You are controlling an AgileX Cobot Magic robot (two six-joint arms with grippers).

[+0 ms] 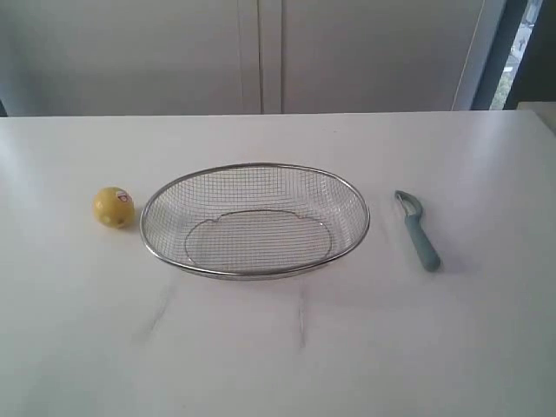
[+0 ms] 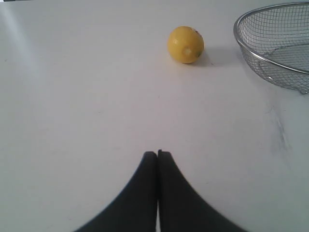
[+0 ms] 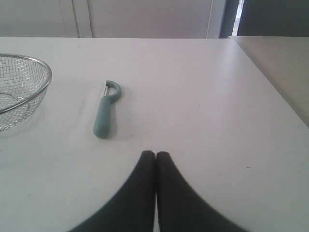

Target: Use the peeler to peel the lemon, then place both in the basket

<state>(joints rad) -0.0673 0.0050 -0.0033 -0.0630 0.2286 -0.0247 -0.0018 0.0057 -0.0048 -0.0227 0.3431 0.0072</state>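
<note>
The yellow lemon (image 1: 114, 208) with a small red-and-white sticker rests on the white table left of the wire mesh basket (image 1: 254, 171), which holds nothing. The teal-grey peeler (image 1: 418, 230) lies flat to the basket's right, metal blade head pointing away. Neither arm shows in the exterior view. In the left wrist view my left gripper (image 2: 157, 153) is shut on nothing, well short of the lemon (image 2: 185, 44), with the basket (image 2: 251, 50) to one side. In the right wrist view my right gripper (image 3: 155, 153) is shut and empty, a short way from the peeler (image 3: 104, 117).
The white table (image 1: 278, 347) stretches wide around the three things, with faint grey scuff marks (image 1: 156, 317) in front of the basket. Pale cabinet doors (image 1: 261, 52) stand behind the table. The table's right edge (image 3: 270, 87) shows in the right wrist view.
</note>
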